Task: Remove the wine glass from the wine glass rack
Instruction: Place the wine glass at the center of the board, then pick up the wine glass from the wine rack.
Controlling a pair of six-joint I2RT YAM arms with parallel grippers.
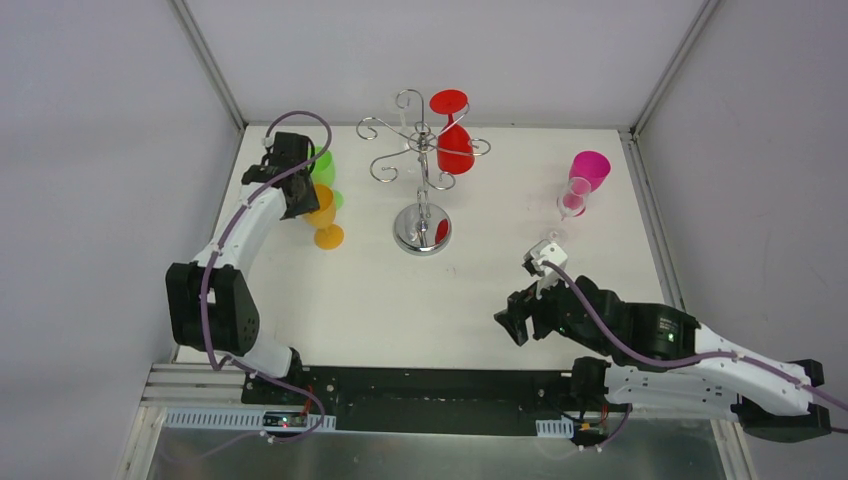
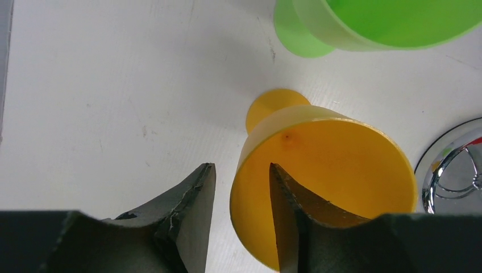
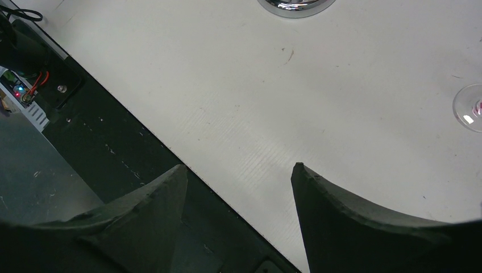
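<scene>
Well apart — wine glass (image 1: 454, 145) on rack (image 1: 423, 229); left tool (image 2: 240, 168) astride orange glass (image 2: 335, 165)

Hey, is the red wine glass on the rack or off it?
On the rack. The red wine glass hangs upside down from an arm of the wine glass rack, foot uppermost.

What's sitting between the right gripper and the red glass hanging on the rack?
Nothing: the top view shows bare table between the right gripper and the red glass. The rack's mirrored base stands just beside that line.
</scene>
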